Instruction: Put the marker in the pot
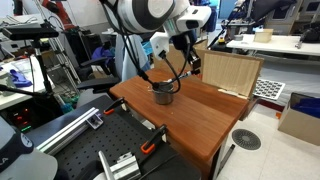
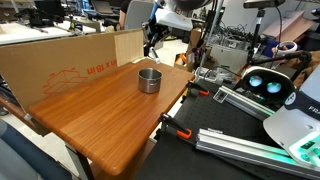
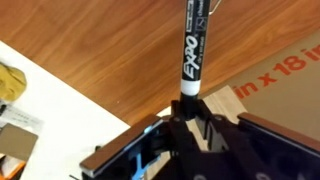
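Note:
In the wrist view my gripper (image 3: pixel 189 112) is shut on the cap end of a slim black marker (image 3: pixel 193 50) with white lettering and a whitish band. The marker points away from the jaws over the wooden table (image 3: pixel 110 40). The small silver-grey metal pot (image 1: pixel 163 92) stands on the table and shows in both exterior views (image 2: pixel 149 80). The gripper (image 1: pixel 181 50) hangs above the table, a little beyond the pot and near the cardboard box; it also shows in the exterior view from the table's other side (image 2: pixel 156 38). The pot is out of the wrist view but for a bit of its wire handle at the top edge.
A large cardboard box (image 2: pixel 70 58) stands along the table's far side and also shows in an exterior view (image 1: pixel 230 72). Orange-handled clamps (image 2: pixel 172 128) sit on the black board beside the table. Metal rails and equipment (image 1: pixel 110 162) lie beside the table (image 1: pixel 205 118).

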Controlling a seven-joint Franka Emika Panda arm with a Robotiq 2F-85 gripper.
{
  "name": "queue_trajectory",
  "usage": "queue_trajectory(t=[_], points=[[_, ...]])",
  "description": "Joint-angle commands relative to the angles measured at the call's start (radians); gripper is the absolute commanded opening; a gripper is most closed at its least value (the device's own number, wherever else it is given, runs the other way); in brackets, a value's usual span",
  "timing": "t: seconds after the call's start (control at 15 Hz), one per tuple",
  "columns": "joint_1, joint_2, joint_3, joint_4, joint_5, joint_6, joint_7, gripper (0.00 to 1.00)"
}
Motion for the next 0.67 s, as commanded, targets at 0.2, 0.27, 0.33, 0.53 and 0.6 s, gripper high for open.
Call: queue_trajectory(t=[0.2,0.27,0.33,0.53,0.6], points=[[0.177,-0.011,-0.194,-0.094,-0.141,0.179,0.086,0.05],[0.209,-0.007,-0.221,-0.101,-0.137,0.202,0.085,0.05],[0.234,-0.003,-0.235,-0.108,-0.124,0.218,0.078,0.05],[0.308,0.001,-0.268,-0.128,-0.098,0.236,0.069,0.05],[0.33,0.006,-0.277,-0.132,-0.094,0.24,0.067,0.05]])
